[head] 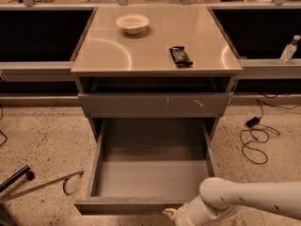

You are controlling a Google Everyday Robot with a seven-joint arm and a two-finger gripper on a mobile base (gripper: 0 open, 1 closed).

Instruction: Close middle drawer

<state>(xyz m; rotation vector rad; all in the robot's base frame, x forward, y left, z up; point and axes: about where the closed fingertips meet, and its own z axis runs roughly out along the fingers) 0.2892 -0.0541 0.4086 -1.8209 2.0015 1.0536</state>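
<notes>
Camera view, middle drawer (123,205): pulled far out of the cabinet toward the camera, with its grey box interior fully open and nothing inside it. Its plain front edge runs low across the picture.
Gripper (171,214): at the bottom edge, just at the drawer's front face and right of its middle. It looks to be touching or nearly touching; the contact itself is hidden.
Grip: I cannot tell how far open it is, or whether it has hold of anything.
Arm (254,200): a pale, rounded link coming in from the lower right, low and roughly level with the drawer front.
Step in hand: by my reading, lining up against the front to begin the push. The drawer has all of its travel left.
Next move: a straight, steady push along the runners toward the cabinet. Contact sits off-centre, so the push should stay square or the drawer may skew and bind.
Top drawer (155,105): directly above, shut, with pale scratch marks on its grey front.
Bench (108,51): the cabinet's shiny tan top.
Bowl (132,22): small and pale, toward the back left of the top.
Dark packet (180,56): lies right of centre, well apart from the bowl.
Floor: speckled, with a black cable (256,138) looped to the cabinet's right.
</notes>
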